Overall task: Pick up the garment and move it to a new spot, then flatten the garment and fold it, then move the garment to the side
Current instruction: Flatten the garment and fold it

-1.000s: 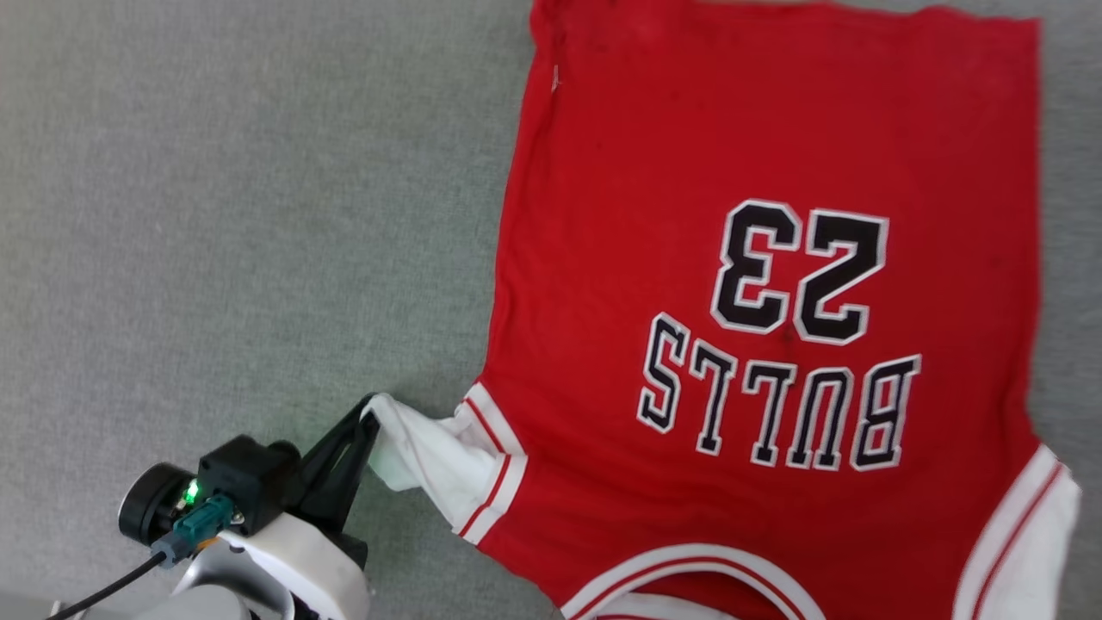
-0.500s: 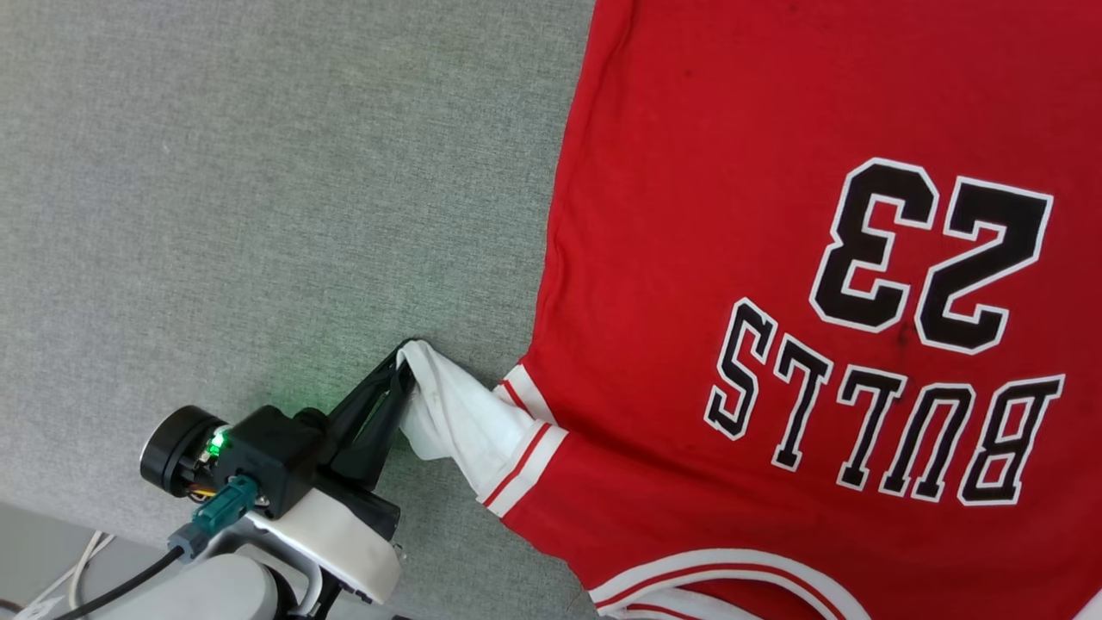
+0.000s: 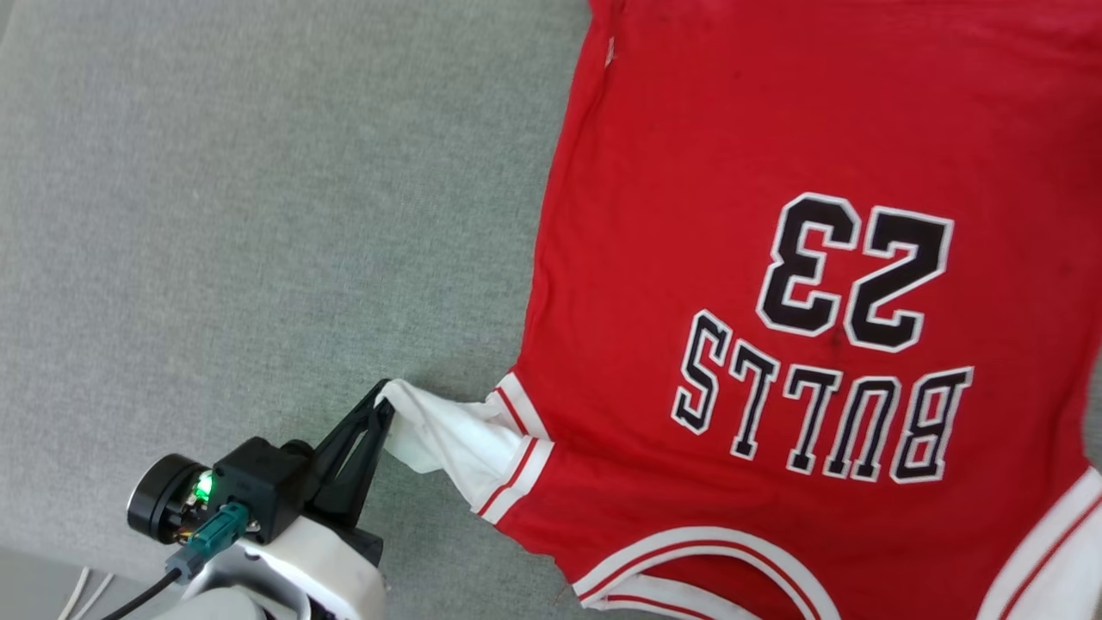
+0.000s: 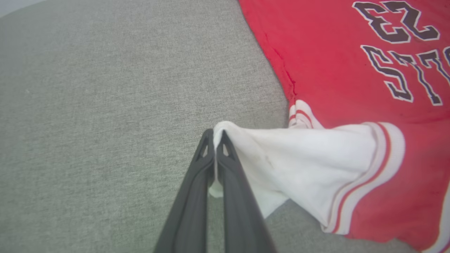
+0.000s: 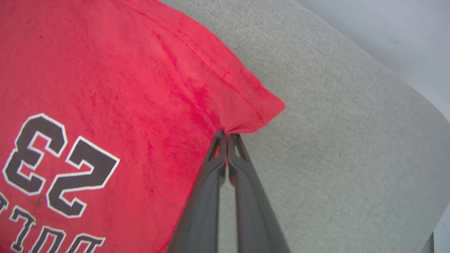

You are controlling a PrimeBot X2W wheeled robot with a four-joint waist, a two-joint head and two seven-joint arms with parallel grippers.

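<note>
Garment [image 3: 706,138] is lying spread on the grey surface [image 3: 258,215], filling the head view from 12 to 5 o'clock. Left gripper [image 3: 384,408], at 7 o'clock, is clamping the white sleeve [image 3: 448,439]; right gripper [image 5: 226,135] is pinching a red corner.

Bright, even light covers the grey surface [image 3: 258,215]. A soft shadow sits under the garment [image 3: 775,129] where its white sleeve lifts (faint, soft-rimmed). In the wrist views the surface's edges bow, and the dark fingers [image 4: 191,211] of the left gripper [image 4: 215,137] blur near the bottom.
</note>
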